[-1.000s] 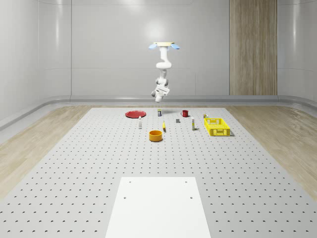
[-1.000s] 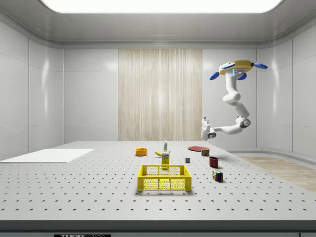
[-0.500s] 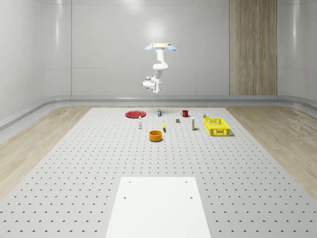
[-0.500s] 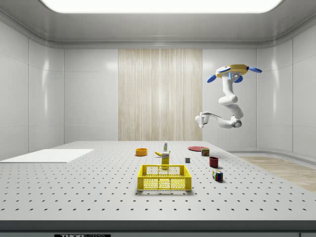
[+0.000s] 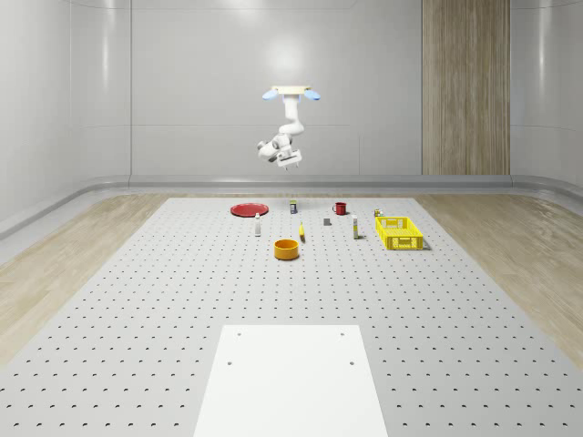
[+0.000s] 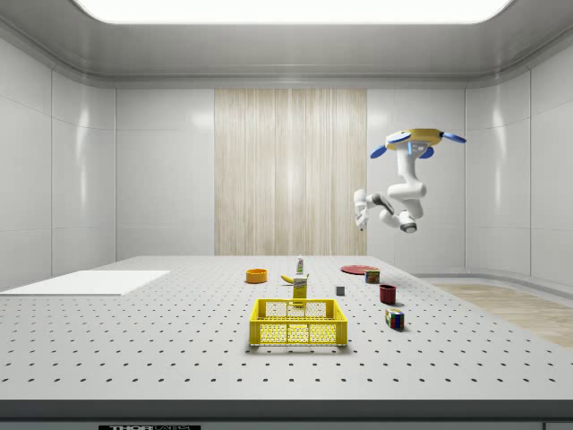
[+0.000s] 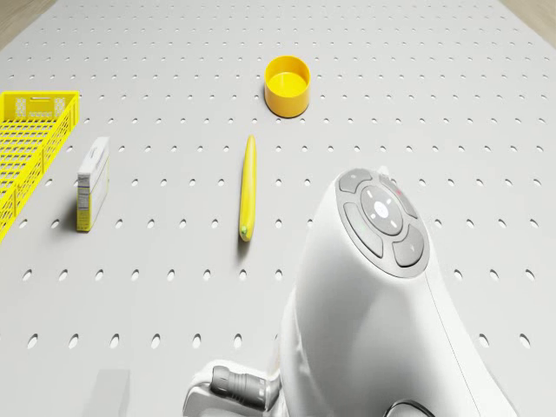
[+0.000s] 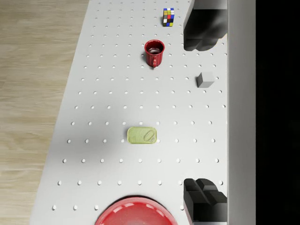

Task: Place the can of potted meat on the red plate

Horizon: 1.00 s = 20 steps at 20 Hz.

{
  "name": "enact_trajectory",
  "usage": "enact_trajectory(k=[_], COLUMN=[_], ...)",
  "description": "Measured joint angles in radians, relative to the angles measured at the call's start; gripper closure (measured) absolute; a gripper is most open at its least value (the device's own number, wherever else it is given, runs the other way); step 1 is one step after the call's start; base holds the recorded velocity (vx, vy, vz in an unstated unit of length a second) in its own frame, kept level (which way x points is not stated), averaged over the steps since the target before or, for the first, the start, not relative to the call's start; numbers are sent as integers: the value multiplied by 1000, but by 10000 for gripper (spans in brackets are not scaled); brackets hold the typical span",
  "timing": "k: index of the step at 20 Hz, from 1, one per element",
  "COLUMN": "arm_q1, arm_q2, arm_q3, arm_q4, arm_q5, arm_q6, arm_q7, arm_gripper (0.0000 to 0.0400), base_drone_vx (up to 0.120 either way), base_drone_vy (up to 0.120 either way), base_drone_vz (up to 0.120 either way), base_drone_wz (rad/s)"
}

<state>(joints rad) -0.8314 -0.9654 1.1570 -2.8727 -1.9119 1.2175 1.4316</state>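
The potted meat can (image 8: 142,136) stands upright on the perforated table, with a greenish lid and a pull tab. It is between the red plate (image 8: 136,213) and the red mug (image 8: 154,51). My gripper (image 8: 205,117) is open and empty, high above the table. Its dark fingers (image 8: 204,28) stand wide apart, off to one side of the can. The drone (image 5: 291,92) hovers high above the far end of the table, near the can (image 5: 293,207) and plate (image 5: 248,210). The arm is folded up beneath the drone, and the gripper (image 6: 360,208) hangs well above the can (image 6: 372,276).
A Rubik's cube (image 8: 168,16) lies beyond the mug, and a small grey block (image 8: 205,79) lies on the mug's near side. A yellow crate (image 5: 398,232), an orange bowl (image 5: 287,248), a banana (image 7: 248,187) and a small box (image 7: 93,182) sit mid-table. A white mat (image 5: 291,378) lies at the near end.
The drone has drifted toward the whole-scene view's left and sunk slightly. The arm has folded upward, lifting the gripper higher above the table. The objects have not moved.
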Motion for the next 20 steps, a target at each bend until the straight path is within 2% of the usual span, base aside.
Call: enact_trajectory(k=[4,8,11,14,18,20], arm_q1=[-100,-155,-181,-198,-214,-220], arm_q2=[-38,-69,-89,-107,-130,-141], arm_q3=[48,76,90,100,111,116], arm_q4=[-17,-22,-23,-23,-22,-21], arm_q5=[-53,-70,-71,-68,-59,-54], arm_q6=[-40,-52,-50,-44,-30,-21], arm_q7=[65,103,121,134,147,152], arm_gripper=[0,0,0,0,0,0], base_drone_vx=[0,0,0,-107,-20,-120], base_drone_vy=[0,0,0,0,0,0], base_drone_vz=[-120,-120,-120,-120,-120,-120], base_drone_wz=[0,0,0,0,0,0])
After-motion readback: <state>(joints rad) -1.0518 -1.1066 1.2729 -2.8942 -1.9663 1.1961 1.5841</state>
